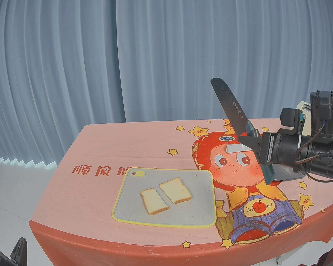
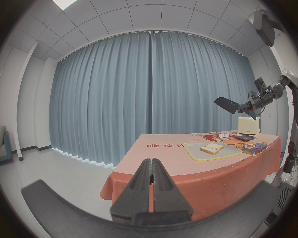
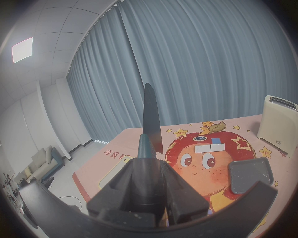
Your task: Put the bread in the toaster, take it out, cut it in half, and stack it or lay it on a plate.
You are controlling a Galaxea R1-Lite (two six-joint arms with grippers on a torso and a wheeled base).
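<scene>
Left gripper (image 2: pixel 151 167): fingers pressed together, empty, held low off the front left of the table (image 1: pixel 101 148). Cutting board (image 1: pixel 133 208): flat on the table, carrying the near bread half (image 1: pixel 154 201) just beside the far bread half (image 1: pixel 175 190). Right gripper (image 1: pixel 248 139): clamped on the knife (image 1: pixel 230 105) by its handle, raised above the table, blade tilted up and leftward. Plate (image 3: pixel 250 173) and toaster (image 3: pixel 279 124): at the table's right end.
</scene>
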